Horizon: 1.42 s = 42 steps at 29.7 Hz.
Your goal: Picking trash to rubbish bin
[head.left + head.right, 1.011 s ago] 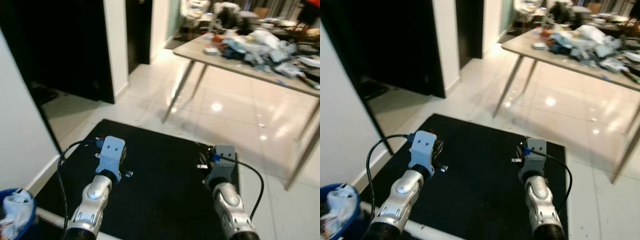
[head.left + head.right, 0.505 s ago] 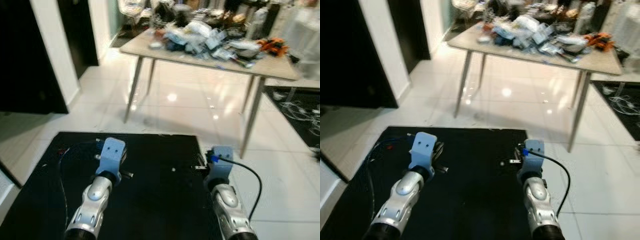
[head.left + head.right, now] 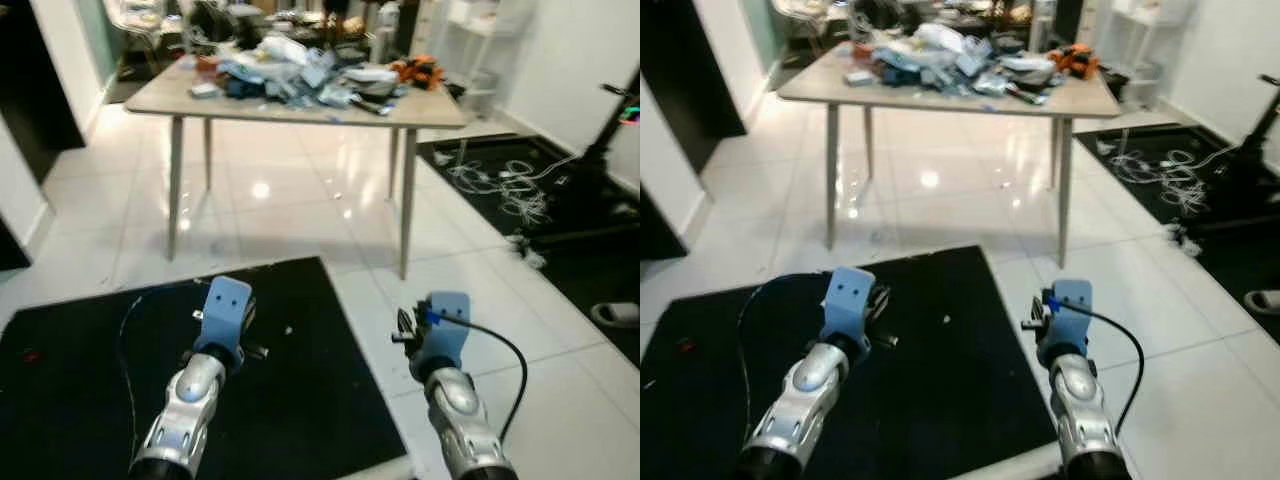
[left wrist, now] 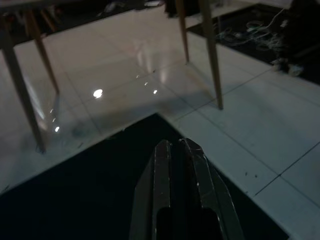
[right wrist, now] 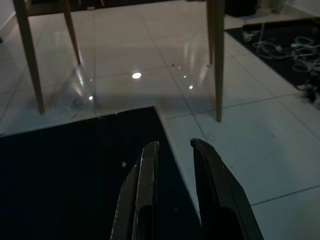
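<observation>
Both arms forward, low over black mat (image 3: 70, 400), fingers empty

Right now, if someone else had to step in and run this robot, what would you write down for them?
Left gripper: fingers slightly apart, holding nothing, held over the black mat.
Right gripper: fingers slightly apart, holding nothing, over the mat's edge beside the white tiled floor.
Trash: a heap of wrappers and clutter sits on the wooden table ahead, across the tiles. A small white scrap lies on the mat between the arms.
Done: no trash is in either gripper.
Left: walk to the table, pick up the trash, and find the rubbish bin to carry it to.
</observation>
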### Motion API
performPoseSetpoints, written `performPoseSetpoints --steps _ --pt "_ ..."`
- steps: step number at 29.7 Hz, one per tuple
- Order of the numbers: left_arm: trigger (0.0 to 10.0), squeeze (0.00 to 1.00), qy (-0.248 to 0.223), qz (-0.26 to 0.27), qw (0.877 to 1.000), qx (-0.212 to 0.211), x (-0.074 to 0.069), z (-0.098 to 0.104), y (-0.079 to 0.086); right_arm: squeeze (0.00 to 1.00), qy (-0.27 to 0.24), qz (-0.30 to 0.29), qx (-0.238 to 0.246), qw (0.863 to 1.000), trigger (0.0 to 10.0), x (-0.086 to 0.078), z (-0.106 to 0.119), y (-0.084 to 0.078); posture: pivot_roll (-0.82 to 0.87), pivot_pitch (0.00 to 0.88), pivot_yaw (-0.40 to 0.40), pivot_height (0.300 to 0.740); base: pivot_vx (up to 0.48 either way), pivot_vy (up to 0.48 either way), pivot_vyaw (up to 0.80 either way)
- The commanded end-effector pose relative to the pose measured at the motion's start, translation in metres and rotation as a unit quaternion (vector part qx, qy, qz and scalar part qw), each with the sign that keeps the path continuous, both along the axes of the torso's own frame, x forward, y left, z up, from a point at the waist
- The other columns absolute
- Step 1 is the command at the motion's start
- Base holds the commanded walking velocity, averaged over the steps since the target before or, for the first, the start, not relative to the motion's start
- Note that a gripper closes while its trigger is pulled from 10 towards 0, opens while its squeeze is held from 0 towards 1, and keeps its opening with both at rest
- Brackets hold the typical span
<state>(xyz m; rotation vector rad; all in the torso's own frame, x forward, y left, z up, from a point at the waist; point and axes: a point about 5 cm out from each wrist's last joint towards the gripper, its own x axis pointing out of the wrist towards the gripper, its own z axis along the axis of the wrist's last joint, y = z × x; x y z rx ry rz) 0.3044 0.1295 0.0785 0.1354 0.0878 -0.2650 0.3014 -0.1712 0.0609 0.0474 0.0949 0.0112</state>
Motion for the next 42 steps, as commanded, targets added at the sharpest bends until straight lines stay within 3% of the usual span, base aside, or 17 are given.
performPoseSetpoints --steps 1,11,42 --pt "10.0 0.0 0.012 0.007 1.0 0.001 -0.003 -0.0055 0.0037 0.0 0.003 0.017 0.0 1.0 10.0 -0.0022 -0.0019 0.0093 -0.03 0.036 0.012 0.74 0.0 0.0 0.0" --pt "10.0 0.0 0.01 0.002 1.0 -0.011 -0.003 -0.0042 0.0012 0.0 -0.003 0.019 0.001 1.0 10.0 -0.0024 -0.0002 0.0102 -0.03 0.037 0.01 0.74 0.137 0.0 0.0" --pt "10.0 0.0 0.011 -0.005 1.0 -0.016 -0.0051 -0.0056 0.0001 0.0 0.009 0.015 0.003 1.0 10.0 -0.0035 -0.0033 0.0074 -0.04 0.013 0.01 0.74 0.456 0.0 0.0"
